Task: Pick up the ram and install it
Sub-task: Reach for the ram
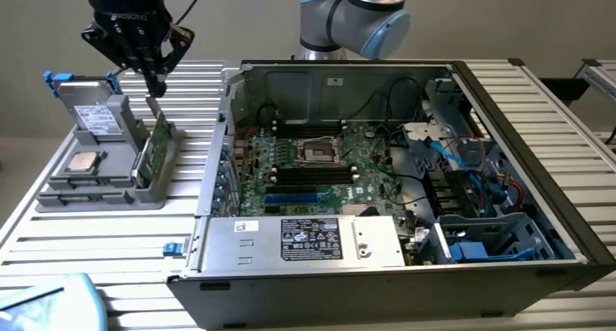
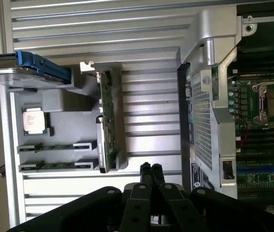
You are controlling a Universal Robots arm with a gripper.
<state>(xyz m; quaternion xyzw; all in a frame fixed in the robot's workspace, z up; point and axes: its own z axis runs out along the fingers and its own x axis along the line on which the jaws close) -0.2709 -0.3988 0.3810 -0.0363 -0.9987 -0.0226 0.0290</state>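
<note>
The gripper [image 1: 154, 88], jaws pressed together with nothing between them, hangs over the upright green card [image 1: 154, 147] in the gray tray [image 1: 58, 199] at the exterior view's left. The ram [image 2: 54, 147] lies in the tray's near slots, beside the open computer case [image 1: 337, 295].

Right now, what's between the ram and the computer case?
The green card stands on edge in the tray beside the ram; then bare table slats reach the case. The wrist view shows it.
</note>
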